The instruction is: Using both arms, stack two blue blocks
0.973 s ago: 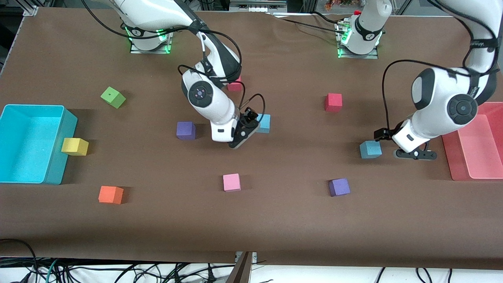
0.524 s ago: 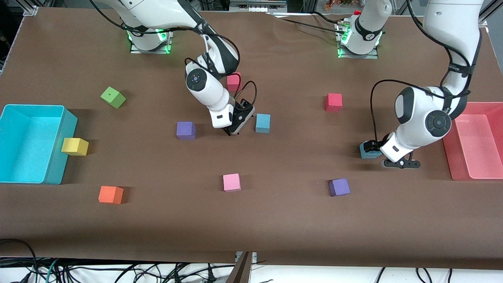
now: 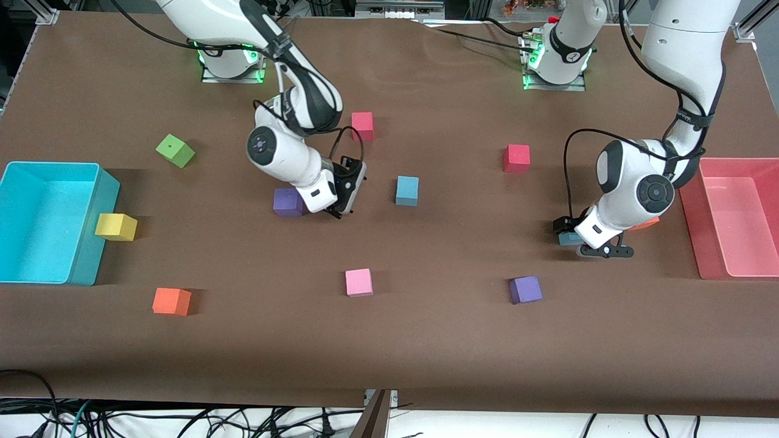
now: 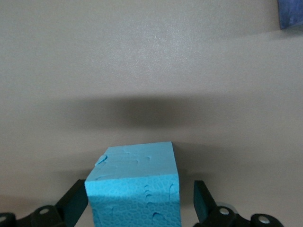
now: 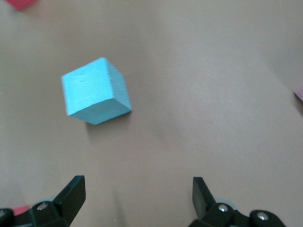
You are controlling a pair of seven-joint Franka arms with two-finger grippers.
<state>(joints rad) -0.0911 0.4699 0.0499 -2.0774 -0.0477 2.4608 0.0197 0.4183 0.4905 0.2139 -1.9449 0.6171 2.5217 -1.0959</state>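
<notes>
I see the brown counter [image 3: 426,340] first, with a large cyan bin [image 3: 48,222] at the right arm's end and a pink tray [image 3: 733,219] at the left arm's end.

The right arm [image 3: 286,152] reaches down from its base toward the middle of the counter. Its hand [image 3: 342,193] hangs low, just beside a purple cube [image 3: 287,202], and its fingers [image 5: 71,196] stand wide apart with nothing between them. In the right wrist view one blue block [image 5: 94,91] lies free on the counter, apart from the fingers. In the front view this blue block [image 3: 407,190] sits near the middle of the counter, near the right hand but not touching it.

The left arm [image 3: 639,188] bends down near the pink tray. Its hand [image 3: 593,240] is low over the second blue block [image 3: 571,238], which is mostly covered by the hand in the front view. In the left wrist view this block [image 4: 135,187] stands on the counter between the two fingers [image 4: 73,205], which are wide, one on each side. I cannot tell if the pads already touch it.

The smaller cubes lie scattered: a green one [image 3: 174,150] and a yellow one [image 3: 115,226] toward the cyan bin, the yellow one touching its wall, an orange one [image 3: 171,301], a pink one [image 3: 358,282] and another purple one [image 3: 525,289] nearer to the front camera, and two red ones [image 3: 363,125] [image 3: 516,158] nearer to the bases.
</notes>
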